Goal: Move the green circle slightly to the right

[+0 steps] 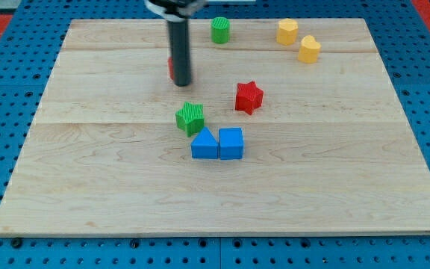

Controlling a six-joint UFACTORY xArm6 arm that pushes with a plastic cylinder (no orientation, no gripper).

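Note:
The green circle (220, 30), a short green cylinder, stands near the view's top edge of the wooden board (88, 179), a little left of centre. My dark rod comes down from the view's top, and my tip (183, 83) rests on the board below and to the left of the green circle, well apart from it. A red block (170, 69) is mostly hidden behind the rod; its shape cannot be made out.
A green star (190, 117) lies below my tip. A blue triangle (204, 144) and a blue cube (231, 143) touch side by side below it. A red star (248, 97) sits right of centre. Two yellow blocks (287, 31) (309, 49) lie at the top right.

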